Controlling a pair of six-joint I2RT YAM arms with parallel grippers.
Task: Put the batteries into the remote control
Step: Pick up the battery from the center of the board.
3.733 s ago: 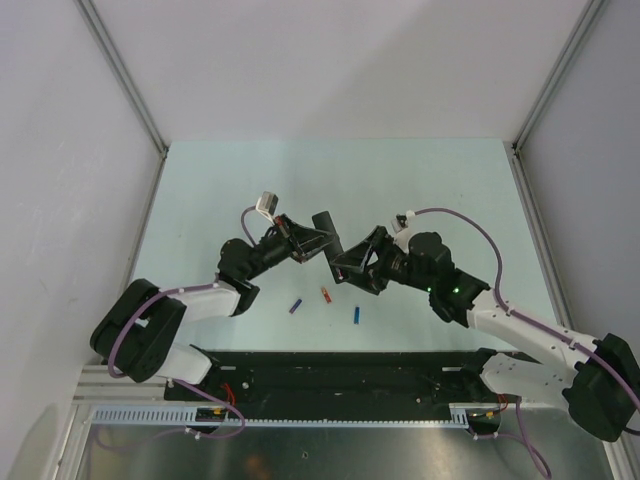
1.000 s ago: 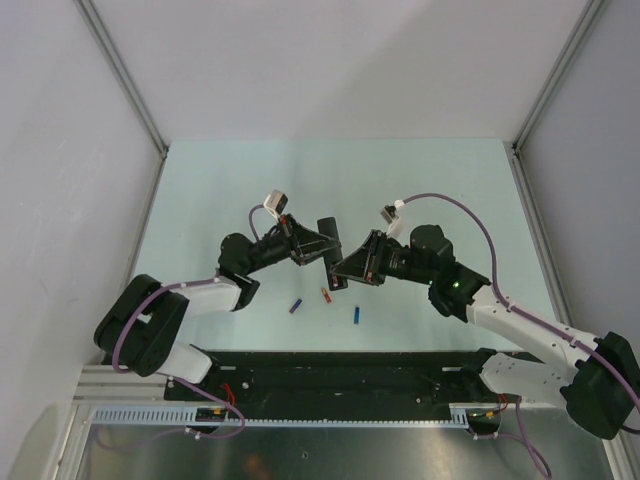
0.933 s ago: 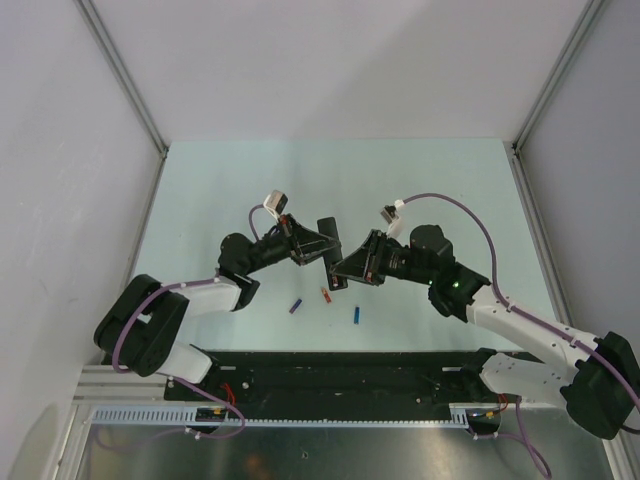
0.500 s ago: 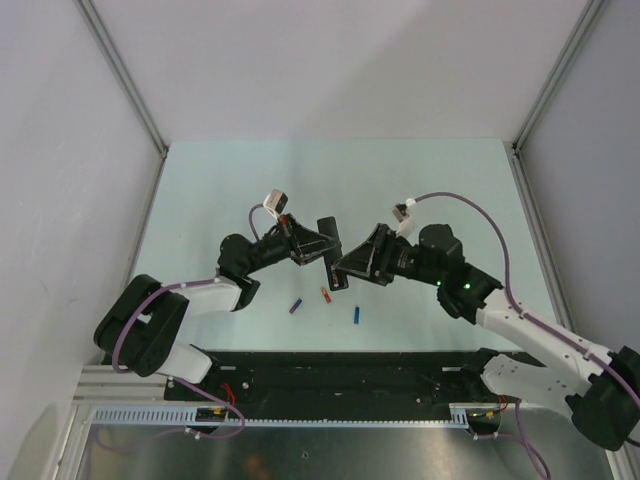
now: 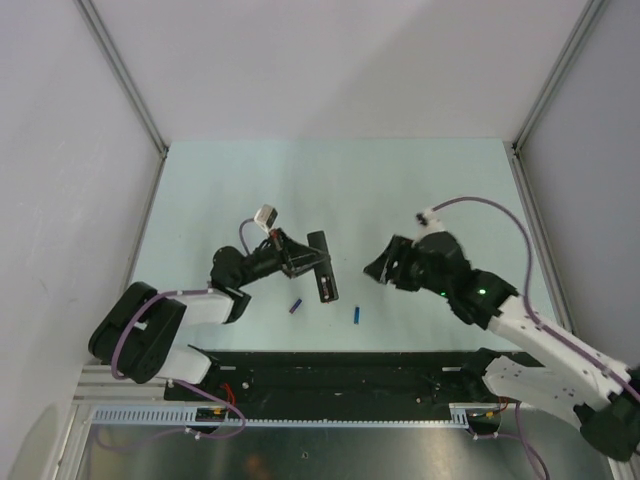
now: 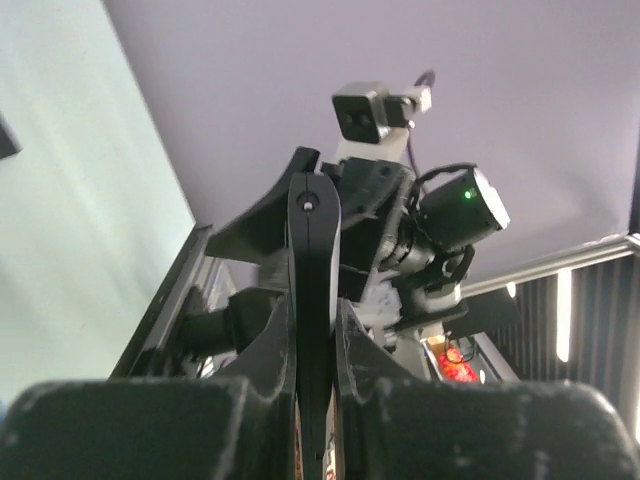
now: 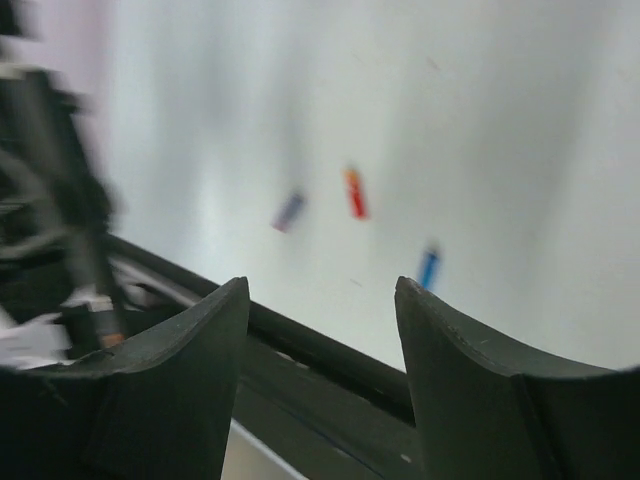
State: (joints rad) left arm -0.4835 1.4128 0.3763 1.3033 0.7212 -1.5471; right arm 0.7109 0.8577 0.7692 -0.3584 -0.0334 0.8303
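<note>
My left gripper [image 5: 306, 264] is shut on the remote control [image 5: 326, 286], a slim black bar held above the table; in the left wrist view it stands edge-on [image 6: 310, 250] between my fingers. My right gripper [image 5: 374, 268] is open and empty, apart from the remote on its left; its jaws stand wide in the right wrist view [image 7: 322, 300]. A purple-blue battery [image 5: 295, 306] and a bright blue battery [image 5: 357, 315] lie on the table. The right wrist view also shows them [image 7: 289, 210] [image 7: 429, 267], with a red-orange battery [image 7: 354, 193] between them. The silvery-dark battery is out of view.
The black base rail [image 5: 340, 365] runs along the table's near edge just below the batteries. Grey walls close the table on the left, the back and the right. My right arm [image 6: 440, 215] faces the left wrist camera behind the remote.
My right gripper has pulled back to the right, away from the remote. My left gripper has shifted a little down and left with the remote, which now covers the red-orange battery from above.
</note>
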